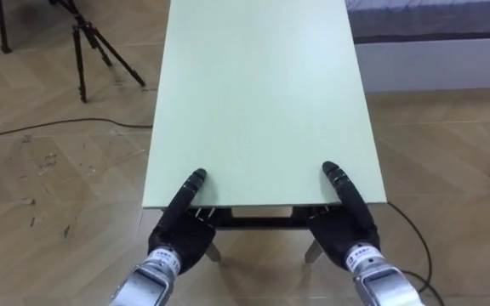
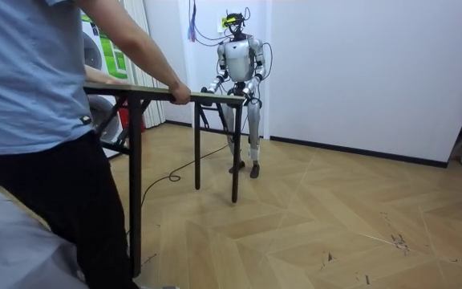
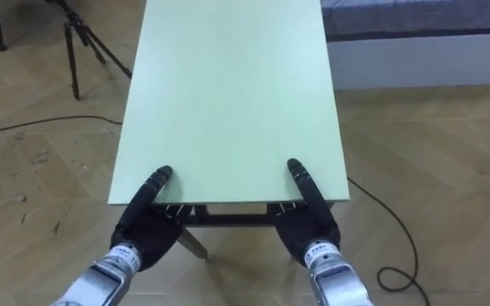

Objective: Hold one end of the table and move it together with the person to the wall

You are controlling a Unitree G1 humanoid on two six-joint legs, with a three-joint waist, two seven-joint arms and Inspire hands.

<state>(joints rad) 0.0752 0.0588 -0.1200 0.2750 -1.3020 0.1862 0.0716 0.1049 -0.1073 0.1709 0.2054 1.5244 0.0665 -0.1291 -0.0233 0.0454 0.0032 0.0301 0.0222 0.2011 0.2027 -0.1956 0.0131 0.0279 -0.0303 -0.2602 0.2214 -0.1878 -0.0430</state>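
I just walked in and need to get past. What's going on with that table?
The robot and a person are handling a pale green table together, one at each end. The robot stands at one short end, with its left hand and right hand at that edge, near the corners. The person stands at the other end with a hand on the edge of the top. I cannot tell whether the legs are off the floor.

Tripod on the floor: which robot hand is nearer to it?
Left. The left hand is at the table's near edge on the tripod's side; the right hand is farther along that edge.
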